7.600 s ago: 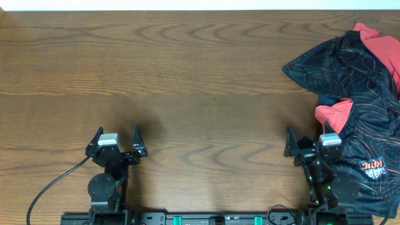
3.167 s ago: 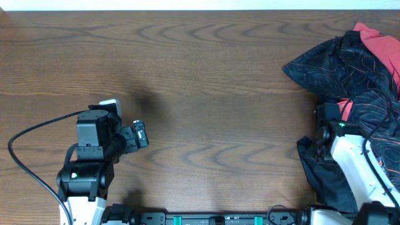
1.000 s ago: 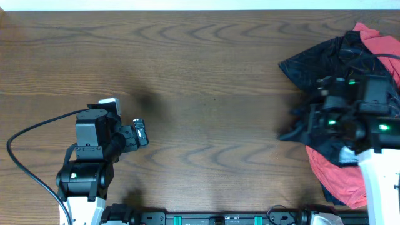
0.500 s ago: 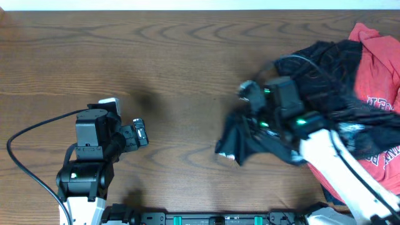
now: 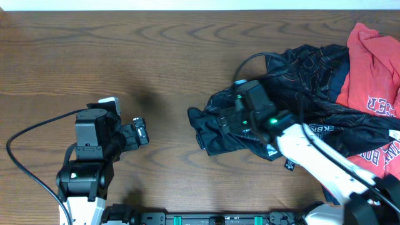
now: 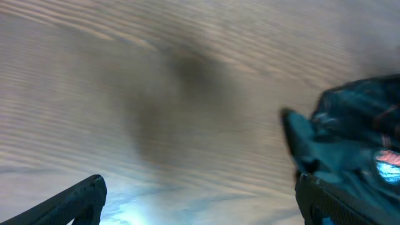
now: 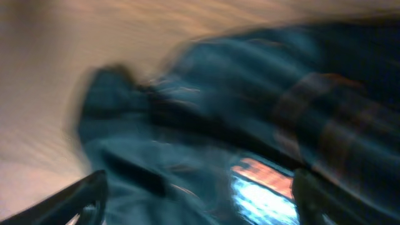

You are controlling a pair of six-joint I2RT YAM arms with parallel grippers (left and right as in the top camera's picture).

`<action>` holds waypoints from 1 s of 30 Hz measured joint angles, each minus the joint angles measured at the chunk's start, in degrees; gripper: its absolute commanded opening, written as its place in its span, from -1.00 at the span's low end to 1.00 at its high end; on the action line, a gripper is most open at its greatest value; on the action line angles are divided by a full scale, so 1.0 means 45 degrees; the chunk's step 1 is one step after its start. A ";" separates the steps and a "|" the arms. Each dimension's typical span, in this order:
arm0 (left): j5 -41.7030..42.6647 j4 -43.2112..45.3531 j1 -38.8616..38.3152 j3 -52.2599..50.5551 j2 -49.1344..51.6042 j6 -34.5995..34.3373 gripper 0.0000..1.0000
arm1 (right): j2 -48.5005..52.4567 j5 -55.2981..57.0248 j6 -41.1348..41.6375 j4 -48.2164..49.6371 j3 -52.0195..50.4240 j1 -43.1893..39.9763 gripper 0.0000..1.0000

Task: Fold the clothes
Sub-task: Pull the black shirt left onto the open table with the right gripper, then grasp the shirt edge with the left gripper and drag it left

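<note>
Right tool (image 5: pixel 227 118), jaws apart, over black jersey (image 5: pixel 301 80)

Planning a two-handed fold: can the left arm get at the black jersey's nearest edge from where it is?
Probably yes. Only bare table lies between the left gripper and the black jersey, and the gripper points toward it with jaws open. Whether the arm stretches that far, I can't tell.

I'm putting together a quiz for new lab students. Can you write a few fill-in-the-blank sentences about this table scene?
1. The right hand is at the ___ jersey.
2. The T-shirt at the right edge of the table is ___.
3. The left hand is open and holds ___.

Missing words: black; red; nothing.
</note>
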 measured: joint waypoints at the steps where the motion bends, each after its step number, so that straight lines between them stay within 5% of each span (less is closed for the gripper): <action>1: 0.0233 0.0044 0.0000 0.0005 0.0049 -0.0155 0.96 | -0.0330 0.0350 0.0121 -0.0384 0.0005 -0.0316 0.98; 12: 0.3521 0.1428 -0.1200 0.0015 0.3842 -0.2599 0.96 | -0.2807 0.1865 0.0957 -0.4386 0.0291 -0.3818 0.99; 23: 0.4167 0.7043 -0.5289 0.0005 0.9248 -0.4333 0.95 | -0.2798 0.1885 0.1059 -0.5153 0.0301 -0.4707 0.99; 26: 0.4201 0.8665 -0.6256 0.0000 1.0331 -0.4629 0.15 | -0.2798 0.1885 0.1059 -0.5197 0.0301 -0.4707 0.98; 28: 0.4250 0.9379 -0.6698 0.0000 1.0802 -0.4600 -0.72 | -0.2798 0.1885 0.1059 -0.5270 0.0301 -0.4707 0.99; 30: 0.4245 0.9632 -0.6902 0.0000 1.0996 -0.4600 -0.88 | -0.2798 0.1885 0.1059 -0.5333 0.0301 -0.4707 0.99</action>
